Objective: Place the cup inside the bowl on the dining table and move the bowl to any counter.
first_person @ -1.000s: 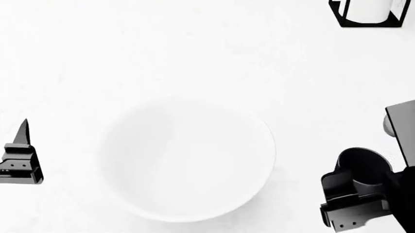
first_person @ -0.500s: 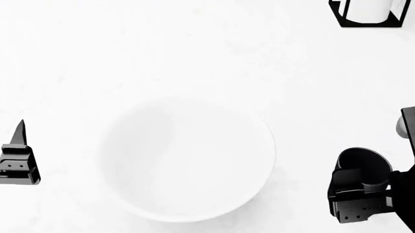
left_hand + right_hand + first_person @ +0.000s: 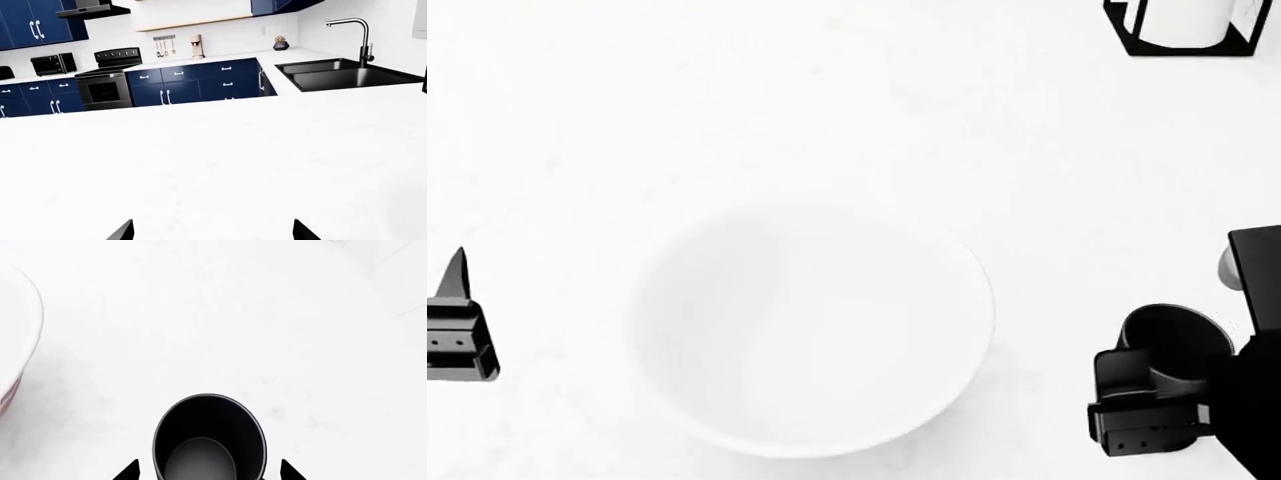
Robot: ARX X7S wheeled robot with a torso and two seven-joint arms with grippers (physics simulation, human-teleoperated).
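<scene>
Cup point(image 3: 1177, 345) stands on the bench point(image 3: 827, 120) at the bowl's point(image 3: 811, 325) 3 o'clock. Right gripper point(image 3: 207, 472) straddles it for pickup (closure unclear); left gripper point(image 3: 212, 235) released, parked clear.

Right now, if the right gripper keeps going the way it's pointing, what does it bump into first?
The cup. It already sits between the right gripper's fingertips, so the gripper would probably meet it almost at once.

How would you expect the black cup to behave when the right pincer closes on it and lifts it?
The cup looks rigid, so it should hold its shape. It is tall and narrow, so an off-centre push may tip it. Its matte wall probably slips less than the glossy bowl. The right pincer straddles it; whether its fingertips touch is unclear.
</scene>
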